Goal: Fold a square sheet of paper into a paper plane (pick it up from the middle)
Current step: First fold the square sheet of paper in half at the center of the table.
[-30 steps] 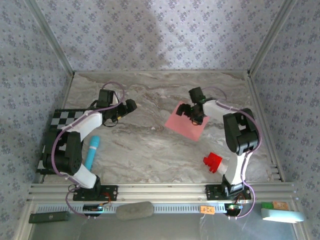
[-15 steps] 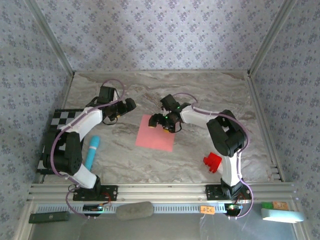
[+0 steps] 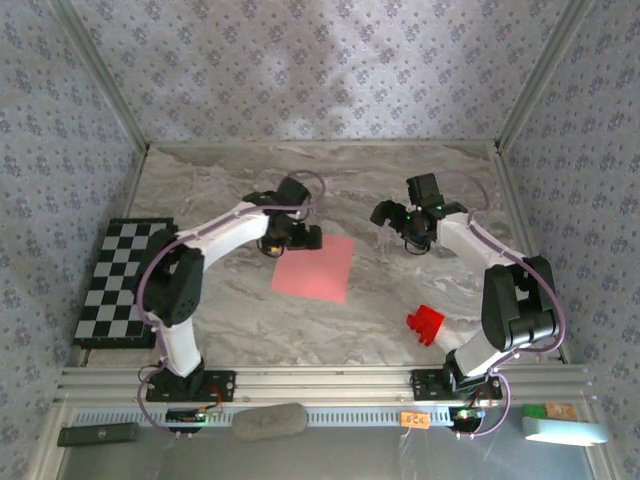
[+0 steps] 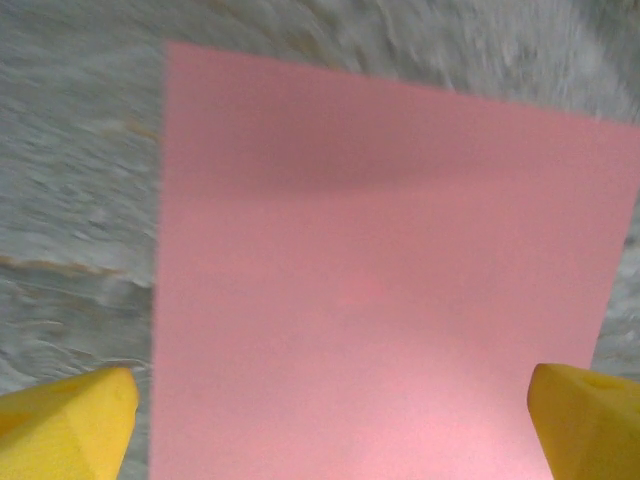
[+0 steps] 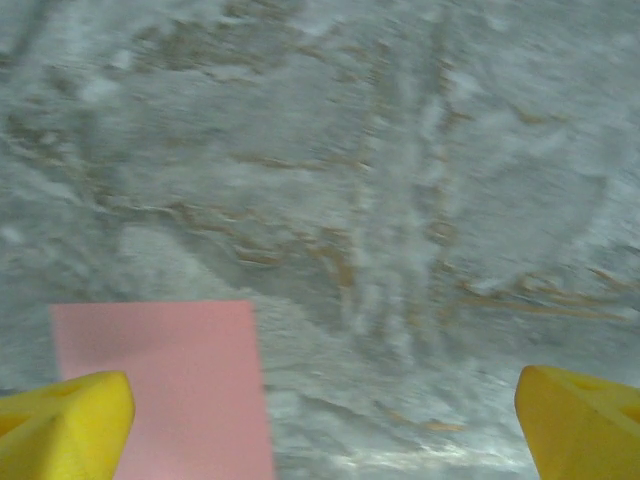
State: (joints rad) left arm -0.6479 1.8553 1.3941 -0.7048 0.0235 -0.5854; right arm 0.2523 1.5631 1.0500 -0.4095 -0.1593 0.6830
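Observation:
The square sheet of paper [image 3: 312, 268] lies flat and unfolded on the marble table [image 3: 230, 300], salmon pink. My left gripper [image 3: 303, 240] hovers at the sheet's far-left edge. In the left wrist view the sheet [image 4: 380, 270] spreads between the yellow fingertips [image 4: 65, 425], and that gripper [image 4: 330, 430] is open with nothing in it. My right gripper [image 3: 388, 214] is off to the sheet's right, apart from it. It is open [image 5: 325, 425] over bare marble, with one corner of the sheet [image 5: 165, 385] at the lower left. The paper plane is not folded yet.
A small chunky red block [image 3: 425, 324] sits near the right arm's base. A black-and-white chequered board [image 3: 120, 280] lies at the table's left edge. Patterned walls close in the table on three sides, and an aluminium rail [image 3: 320, 382] runs along the front.
The right gripper slid the sheet leftwards to the table's middle, let go and drew back to the right. The left arm swung right to the sheet's far-left edge.

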